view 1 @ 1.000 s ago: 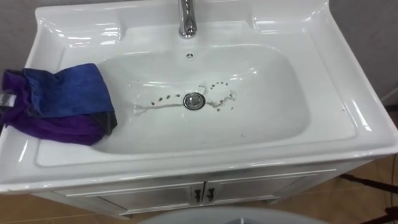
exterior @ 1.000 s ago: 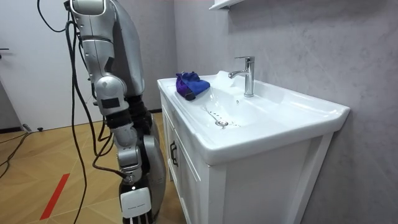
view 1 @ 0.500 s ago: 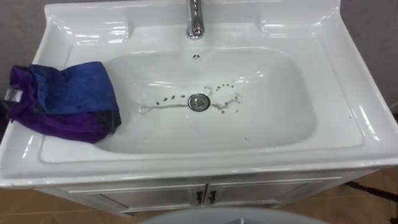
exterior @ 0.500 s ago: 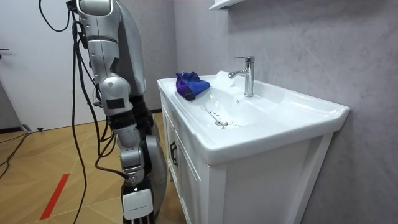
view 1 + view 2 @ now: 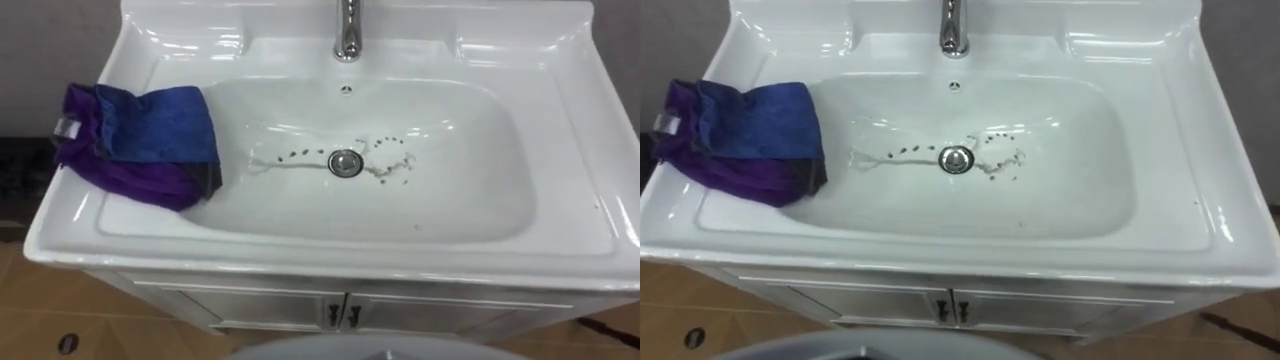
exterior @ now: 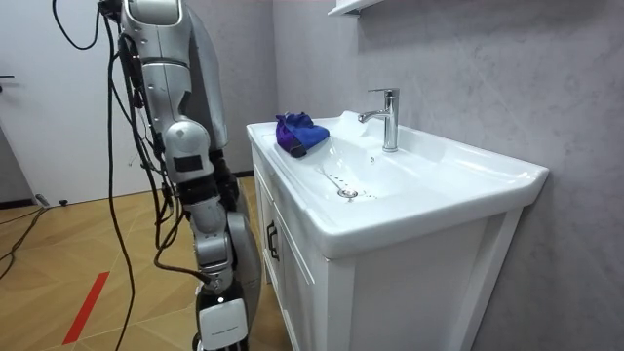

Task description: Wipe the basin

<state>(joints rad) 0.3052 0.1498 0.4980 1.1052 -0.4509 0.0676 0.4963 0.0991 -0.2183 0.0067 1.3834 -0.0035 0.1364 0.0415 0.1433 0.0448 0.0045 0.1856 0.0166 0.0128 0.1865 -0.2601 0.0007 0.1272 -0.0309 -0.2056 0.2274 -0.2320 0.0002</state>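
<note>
- The blue-purple cloth (image 5: 140, 142) is seen bunched on the basin's (image 5: 330, 262) left ledge.
- The tap (image 5: 347, 30) is cut off above.
- The right hand (image 6: 224, 322) is cropped at the room view's bottom edge; its grasp cannot be told.

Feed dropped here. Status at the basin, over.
Right hand hangs low, away from basin. Cloth lies on its left rim, untouched. Dark spots round the drain. Nothing in the way.
</note>
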